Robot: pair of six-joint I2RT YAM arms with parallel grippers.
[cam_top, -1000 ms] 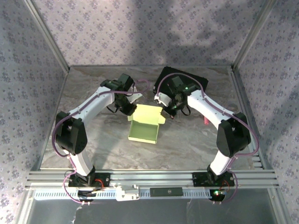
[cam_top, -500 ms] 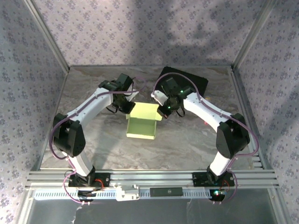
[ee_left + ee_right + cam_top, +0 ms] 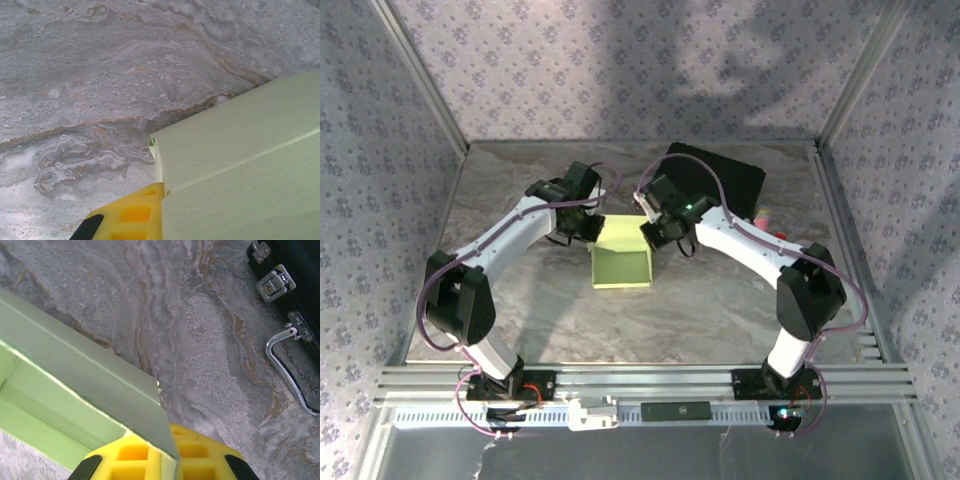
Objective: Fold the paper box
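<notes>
Pinching the far left corner of the paper box (image 3: 622, 268), the left hand (image 3: 588, 228) is clamped shut on thin, pale-green matte card. The box sits mid-way across the marbled surface (image 3: 520, 300), walls creased up and lid flap unclosed; roughly halfway, I judge. The right hand (image 3: 656, 232) grips its far right wall, closed tight.

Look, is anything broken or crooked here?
Nothing looks broken or spilled. The paper box is only half-folded, and the left gripper and the right gripper each pinch one of its far corners. The black case lies flat at the back.
</notes>
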